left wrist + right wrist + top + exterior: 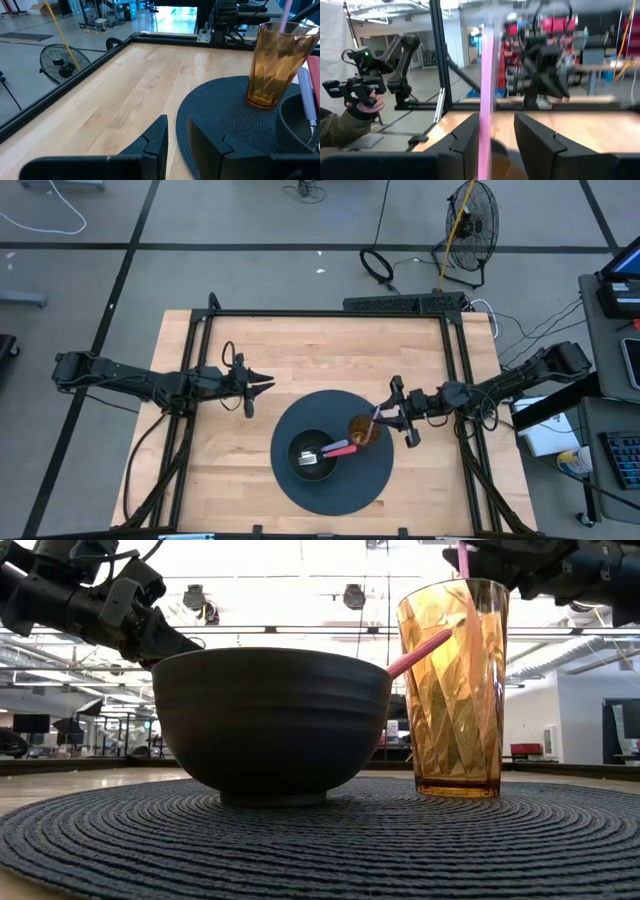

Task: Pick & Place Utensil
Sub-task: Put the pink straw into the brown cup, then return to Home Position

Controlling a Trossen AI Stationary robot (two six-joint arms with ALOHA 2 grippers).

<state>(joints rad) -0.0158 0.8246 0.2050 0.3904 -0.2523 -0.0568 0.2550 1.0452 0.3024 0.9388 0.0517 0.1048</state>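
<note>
1. Table (300, 350): wood top w/ black frame; both arms reach in over it from opposite sides.
2. Mat (372, 480): round, dark, woven. It lies below and ahead of the right gripper (386, 412); the left gripper (262, 386) hangs just off its edge, fingers (159, 137) a little apart, holding nothing.
3. Bowl (300, 465): dark, on the mat, beyond the cup from the right gripper. A pink-handled fork (325, 452) lies in it, handle resting toward the cup.
4. Cup (365, 430): amber, faceted, upright on the mat beside the bowl, right under the right gripper's tips.
5. Utensil (485, 95): thin pink handle, standing near upright in the cup, top end up between the right fingers. Those fingers look spread w/ a gap on one side of the handle, so prob. let go, not clamping.
6. Step in hand, as I judge it: release and clear. Do it well: keep fingers wide, lift straight up along the handle, no sideways drift, else a finger catches the handle and tips the cup toward the bowl. Swing away only once clear of the handle top.
</note>
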